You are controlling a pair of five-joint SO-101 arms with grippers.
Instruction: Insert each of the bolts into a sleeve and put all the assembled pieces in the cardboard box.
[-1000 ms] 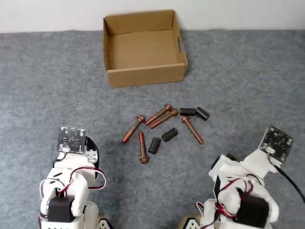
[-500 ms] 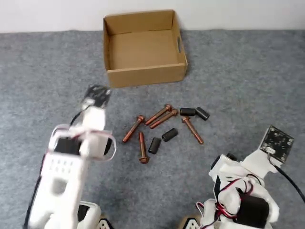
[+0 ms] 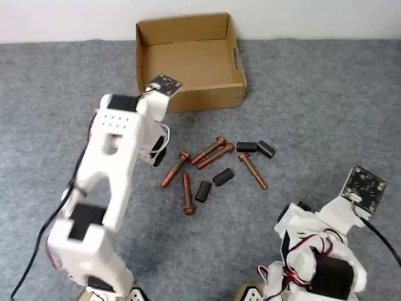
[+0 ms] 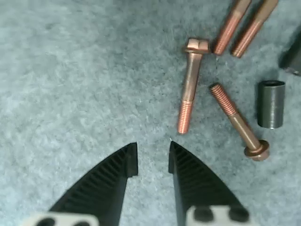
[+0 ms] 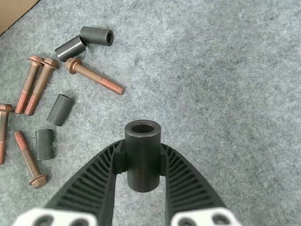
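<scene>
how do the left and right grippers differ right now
The left gripper is open and empty, just short of a bolt; the right gripper is shut on a black sleeve. The left arm is stretched out over the carpet; the right arm sits folded back. Both have black ribbed fingers.

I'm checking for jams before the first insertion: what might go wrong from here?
The open left pincer hangs short of the nearest copper-coloured flanged bolt, whose threaded end lies close to a second bolt; closing may nudge both. The right pincer holds the black cylindrical sleeve by smooth sides, so a bolt's push might slide it.
</scene>
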